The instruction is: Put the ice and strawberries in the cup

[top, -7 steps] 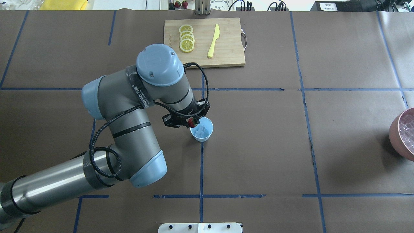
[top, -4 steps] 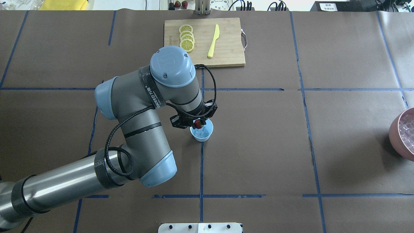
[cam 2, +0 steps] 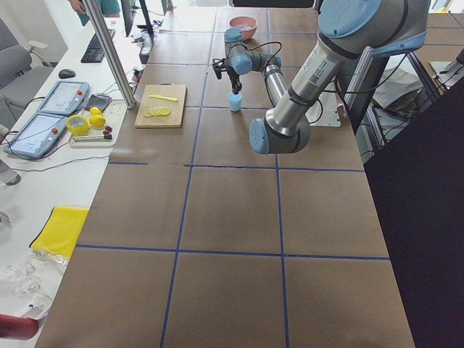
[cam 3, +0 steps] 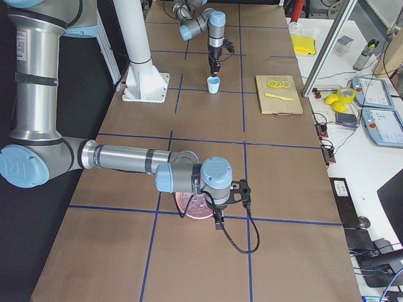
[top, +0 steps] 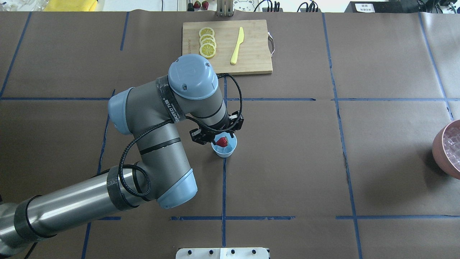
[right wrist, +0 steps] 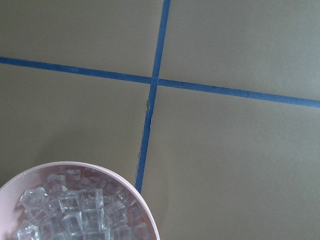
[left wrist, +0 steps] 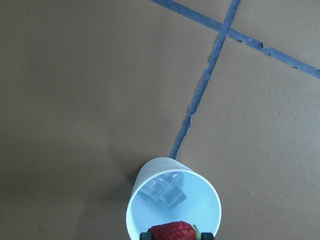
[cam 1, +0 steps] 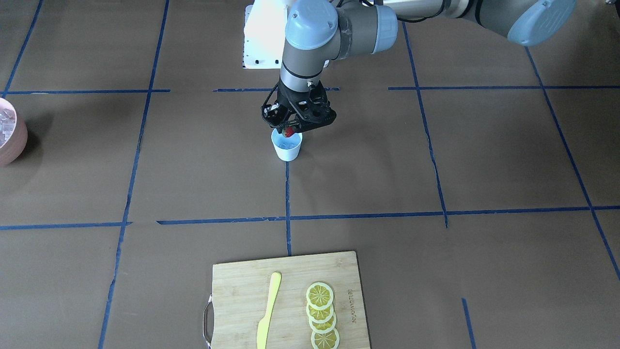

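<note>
The pale blue cup (top: pixel 226 151) stands at the table's middle, and clear ice cubes (left wrist: pixel 167 192) lie in its bottom. My left gripper (top: pixel 221 139) is opening and letting go of the small red strawberry (top: pixel 221 141) just above the cup's mouth. It shows the same way in the front view, strawberry (cam 1: pixel 289 131) over cup (cam 1: pixel 286 150), and at the bottom edge of the left wrist view (left wrist: pixel 172 232). My right gripper (cam 3: pixel 218 221) hangs over the pink bowl (cam 3: pixel 189 207). I cannot tell whether it is open or shut.
The pink bowl (top: pixel 440 151), full of ice cubes (right wrist: pixel 75 210), sits at the table's right edge. A wooden cutting board (top: pixel 253 50) with lemon slices (top: pixel 207 45) and a yellow knife (top: pixel 237 45) lies at the far side.
My left arm has moved slightly right. The strawberry has moved from beside the cup's left rim to over the cup's mouth.
</note>
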